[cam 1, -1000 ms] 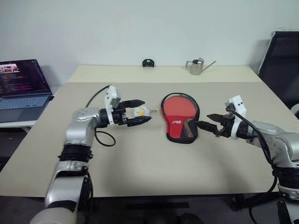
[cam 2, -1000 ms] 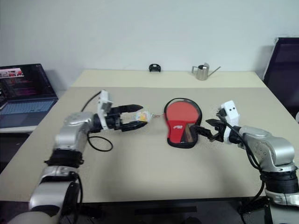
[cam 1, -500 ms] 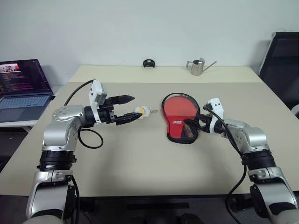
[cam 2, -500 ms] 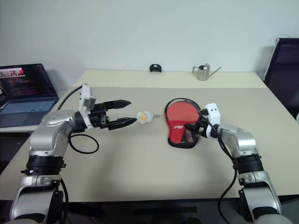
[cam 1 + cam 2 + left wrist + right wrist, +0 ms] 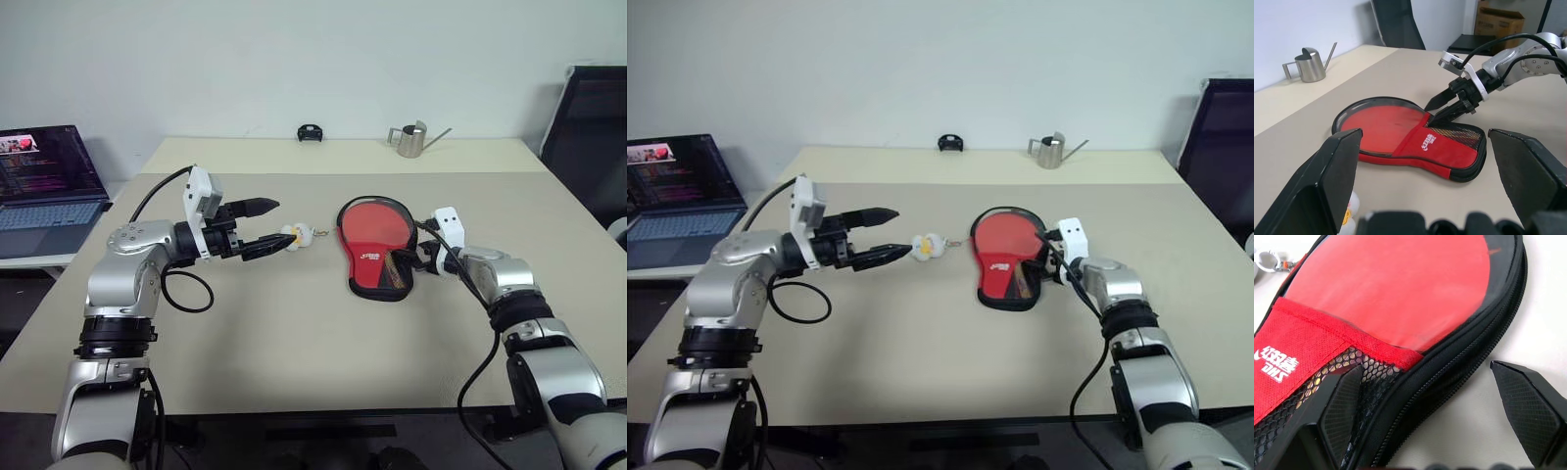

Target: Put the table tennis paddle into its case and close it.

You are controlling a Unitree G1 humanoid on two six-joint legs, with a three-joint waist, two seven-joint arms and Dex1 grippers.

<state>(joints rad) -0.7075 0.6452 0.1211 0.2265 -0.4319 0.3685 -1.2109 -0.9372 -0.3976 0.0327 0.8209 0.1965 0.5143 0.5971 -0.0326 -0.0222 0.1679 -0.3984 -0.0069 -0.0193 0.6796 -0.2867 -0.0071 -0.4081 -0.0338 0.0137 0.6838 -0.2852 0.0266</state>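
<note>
The case (image 5: 377, 257) lies flat at the table's middle, red side up, with a black zip rim, a red band with a white logo and a mesh pocket (image 5: 1327, 396). A smooth round red face (image 5: 1400, 289) shows inside the rim above the band, apparently the table tennis paddle; pale wood shows through the mesh. My right gripper (image 5: 407, 262) is open at the case's right edge, one finger (image 5: 1344, 406) on the mesh and the other on the table. My left gripper (image 5: 282, 225) hangs open left of the case, its lower fingertip by a white-yellow ball charm (image 5: 294, 235).
A laptop (image 5: 49, 186) stands on a side table at the left. A metal watering can (image 5: 411, 140) and a small black object (image 5: 312, 132) sit at the table's far edge. A black chair (image 5: 588, 127) stands at the right.
My right gripper has reached forward and down to the case's mesh end. My left gripper has drawn back to the left from around the ball charm, which stays on the table.
</note>
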